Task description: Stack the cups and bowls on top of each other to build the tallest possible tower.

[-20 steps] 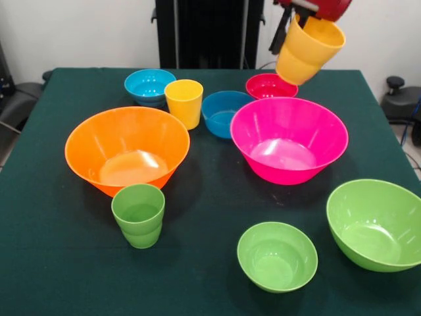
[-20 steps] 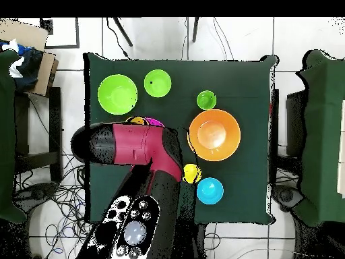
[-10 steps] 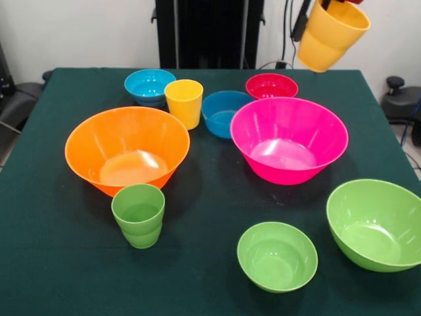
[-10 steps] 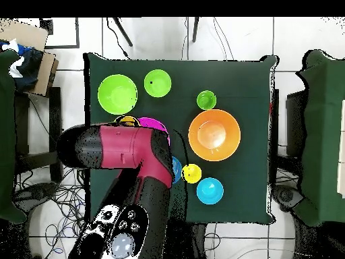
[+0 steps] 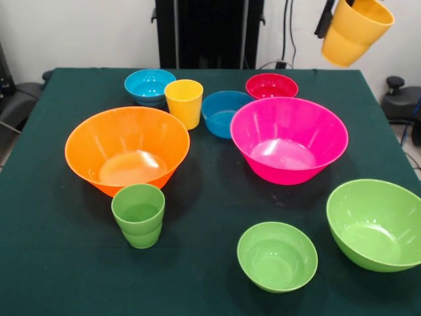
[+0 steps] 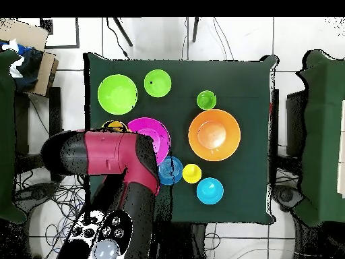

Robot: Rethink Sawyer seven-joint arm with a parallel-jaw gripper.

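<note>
Orange-yellow cup [image 5: 356,31] hangs tilted (rim uppermost) in the jaws, aloft.

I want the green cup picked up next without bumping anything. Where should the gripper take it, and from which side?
Take the green cup by its rim, coming straight down from above: it stands upright, mouth open, so one finger can go inside the wall. The orange bowl crowds its far side, so a sideways approach looks riskier.

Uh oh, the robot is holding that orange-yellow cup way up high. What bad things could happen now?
1. The orange-yellow cup hangs tilted high above the table's right side, held by its rim. If it slips it may bounce to the floor.
2. Nothing is stacked yet. A small cup set in the sloped hot pink bowl could slide and lean.
</note>
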